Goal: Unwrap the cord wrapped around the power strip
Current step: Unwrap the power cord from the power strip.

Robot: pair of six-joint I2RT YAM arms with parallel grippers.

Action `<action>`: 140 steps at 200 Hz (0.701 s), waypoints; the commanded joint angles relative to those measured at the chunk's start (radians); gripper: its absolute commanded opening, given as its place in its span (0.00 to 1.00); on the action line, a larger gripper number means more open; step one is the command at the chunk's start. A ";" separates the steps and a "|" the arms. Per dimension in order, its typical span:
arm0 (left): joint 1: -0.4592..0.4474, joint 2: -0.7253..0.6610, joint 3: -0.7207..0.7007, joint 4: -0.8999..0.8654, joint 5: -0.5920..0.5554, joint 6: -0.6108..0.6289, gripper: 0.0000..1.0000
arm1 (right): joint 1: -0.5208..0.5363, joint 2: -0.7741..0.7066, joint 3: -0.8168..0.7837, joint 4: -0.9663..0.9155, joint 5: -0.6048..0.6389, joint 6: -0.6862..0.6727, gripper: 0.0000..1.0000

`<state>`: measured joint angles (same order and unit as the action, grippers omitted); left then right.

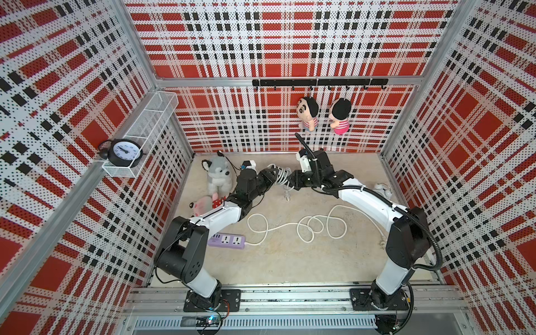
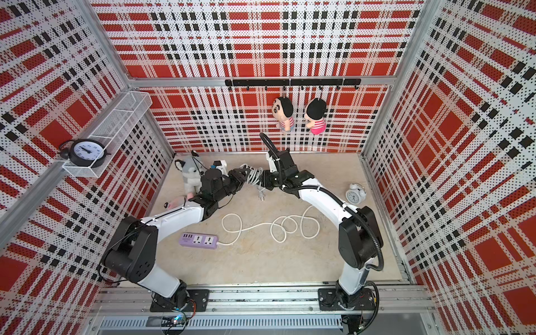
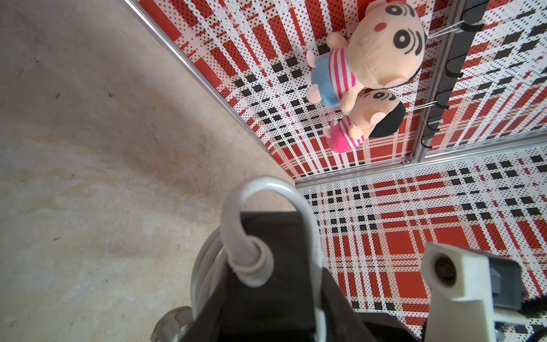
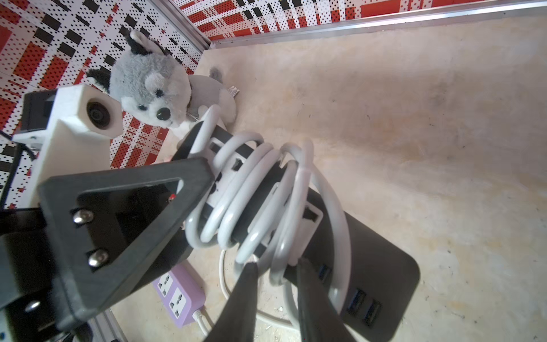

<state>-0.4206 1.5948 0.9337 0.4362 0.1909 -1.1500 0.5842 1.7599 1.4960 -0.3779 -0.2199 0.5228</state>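
Note:
A black power strip point(image 4: 370, 266) with a white cord point(image 4: 251, 192) coiled around it hangs in the air at the back centre, seen in both top views point(image 1: 281, 177) point(image 2: 253, 175). My left gripper point(image 1: 272, 175) point(image 3: 272, 311) is shut on one end of the strip point(image 3: 266, 296), next to the cord's strain relief point(image 3: 248, 260). My right gripper point(image 4: 276, 278) point(image 1: 291, 181) is at the other end. Its jaws stand slightly apart, with one loop of cord between them and a small gap on each side. The plug point(image 1: 287, 197) dangles below the strip.
A purple power strip point(image 1: 227, 241) lies at the front left, its loose white cord point(image 1: 304, 226) looping over the floor. A husky plush point(image 1: 219, 174) and a pink plush point(image 1: 201, 204) sit at the back left. A white alarm clock point(image 2: 355, 193) stands at the right. Two dolls point(image 1: 307, 113) hang on the back wall.

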 commanded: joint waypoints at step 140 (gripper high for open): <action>0.025 -0.023 -0.005 0.180 0.108 -0.080 0.00 | 0.001 -0.029 -0.027 0.048 -0.033 -0.038 0.05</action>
<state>-0.4046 1.5948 0.9302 0.4343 0.2157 -1.1606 0.5842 1.7710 1.4853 -0.3470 -0.2501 0.5220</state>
